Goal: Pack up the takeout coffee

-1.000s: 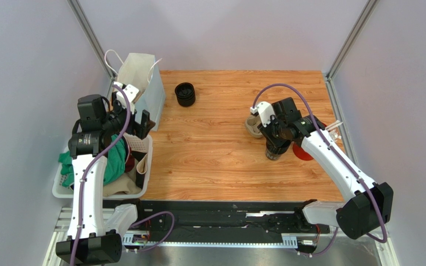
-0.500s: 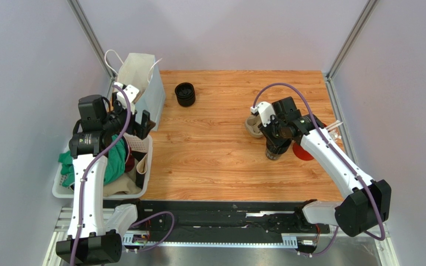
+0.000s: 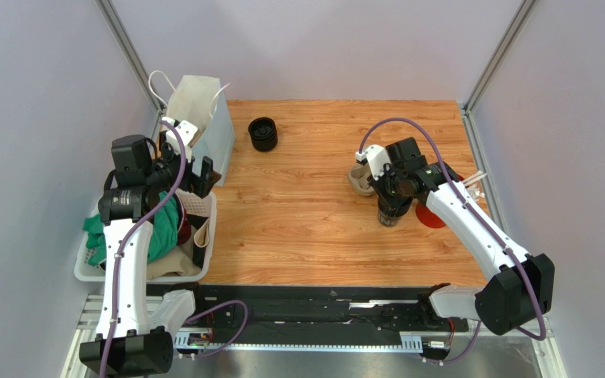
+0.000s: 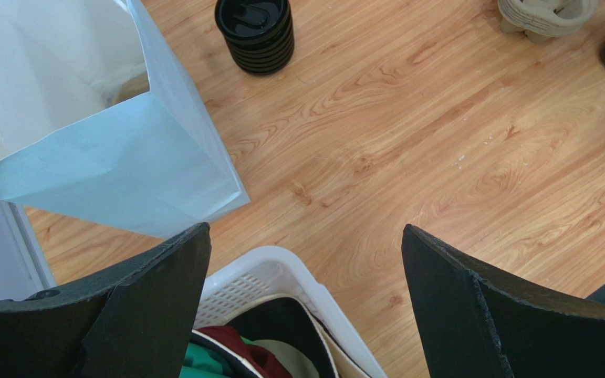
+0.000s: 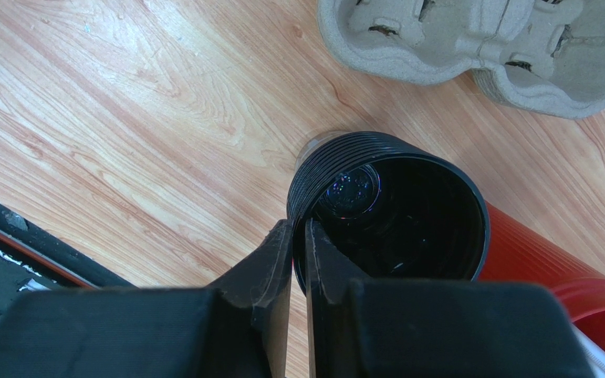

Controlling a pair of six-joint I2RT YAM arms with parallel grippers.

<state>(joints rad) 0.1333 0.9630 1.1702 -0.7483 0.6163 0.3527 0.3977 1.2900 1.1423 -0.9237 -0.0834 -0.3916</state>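
A stack of black cup lids stands at the back of the table next to the paper bag. A stack of nested black cups, with no lid, stands upright at the right (image 3: 391, 219). My right gripper (image 5: 298, 228) pinches the wall of this stack at its near rim, one finger inside and one outside (image 3: 388, 206). My left gripper (image 4: 306, 252) is wide open and holds nothing, hovering above the basket's corner (image 3: 195, 177), far from both stacks.
A cardboard cup tray (image 5: 471, 39) lies just behind the held cups (image 3: 358, 179). A red cup (image 5: 534, 252) lies against its right side (image 3: 430, 216). A white paper bag (image 4: 85, 118) stands open at the back left. A white basket (image 4: 282, 268) of clothes sits below it.
The right gripper's fingers have closed further onto the cup stack's rim. The right arm has shifted only slightly. The left arm has not moved.
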